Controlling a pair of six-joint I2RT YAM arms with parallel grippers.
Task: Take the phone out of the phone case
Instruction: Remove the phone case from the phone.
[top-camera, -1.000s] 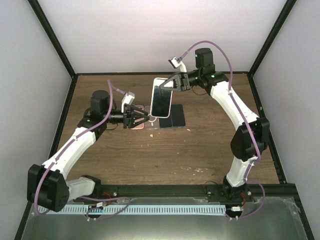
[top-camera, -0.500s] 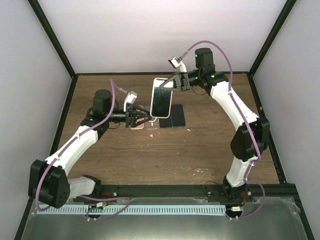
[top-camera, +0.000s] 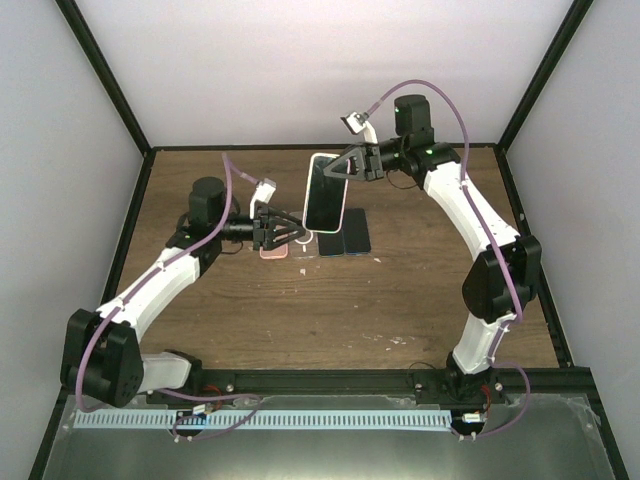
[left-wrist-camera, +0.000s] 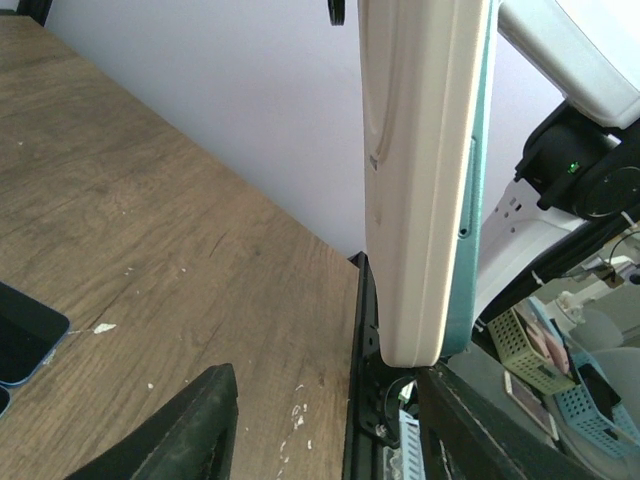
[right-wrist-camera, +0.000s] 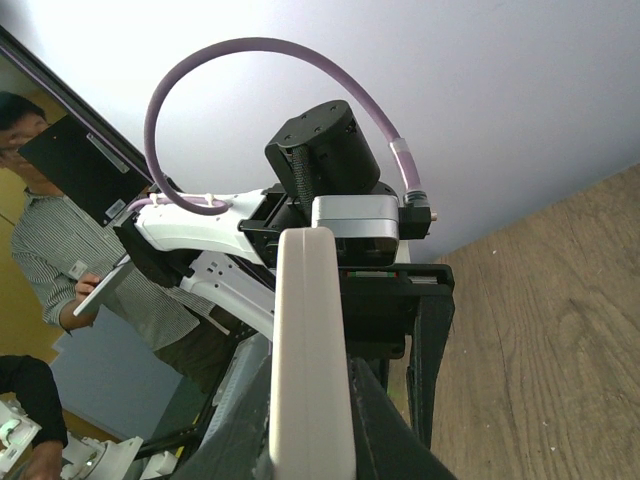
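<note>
From my station I see the right fingers (top-camera: 338, 170) clamped tight on the phone case (left-wrist-camera: 420, 180), holding it upright in the air well above the wood-grain bench (top-camera: 420, 270). The phone (top-camera: 323, 195) sits inside the case, its dark glossy screen showing between the case's pale rounded borders. The case is smooth, cream-coloured and slightly shiny, with soft rounded corners, and a thin teal strip runs along one long edge. My left fingers (top-camera: 292, 232) stand roughly half open and grip nothing. Their black, wedge-shaped tips are not on either side of the case's lower end, which hangs in line with the right-hand tip, not the gap. I cannot tell whether that tip touches it. On the bench below and beyond the left fingers lie flat dark slabs (top-camera: 345, 238) with rounded corners, and a small pink piece (top-camera: 273, 250) lies under the same fingers.
</note>
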